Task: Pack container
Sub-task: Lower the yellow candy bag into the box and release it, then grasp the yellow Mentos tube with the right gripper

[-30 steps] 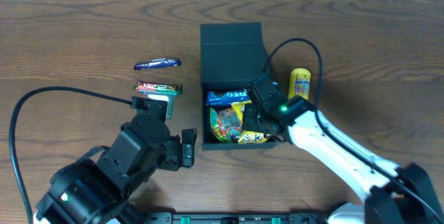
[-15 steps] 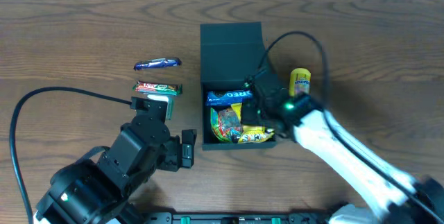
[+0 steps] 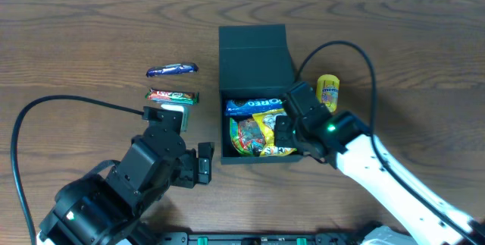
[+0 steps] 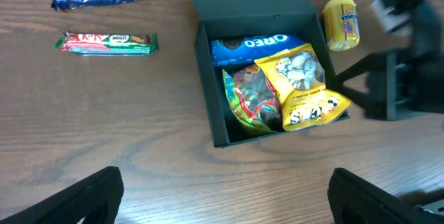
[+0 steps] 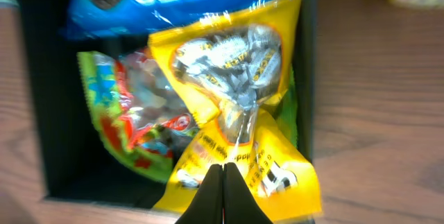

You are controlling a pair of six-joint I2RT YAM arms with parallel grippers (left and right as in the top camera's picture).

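The dark container [image 3: 254, 48] stands open at table centre, its lid flap folded back; it also shows in the left wrist view [image 4: 243, 2] and the right wrist view [image 5: 28, 78]. Inside lie a blue Oreo pack [image 3: 254, 105], a green packet [image 3: 241, 135] and a yellow packet [image 5: 229, 64] whose lower end overlaps the front wall. My right gripper [image 5: 223, 172] is shut just above the yellow packet's lower end, with nothing seen between its fingers. My left gripper [image 4: 225, 189] is open and empty over bare table, left of the box.
A yellow candy tube [image 3: 327, 92] lies right of the box. A blue bar [image 3: 172, 70] and a red-green bar [image 3: 173, 95] lie left of it. The right arm's cable arcs above the tube.
My right gripper has drawn back from over the box toward its front right corner. The yellow packet now lies more uncovered. The left arm has not moved.
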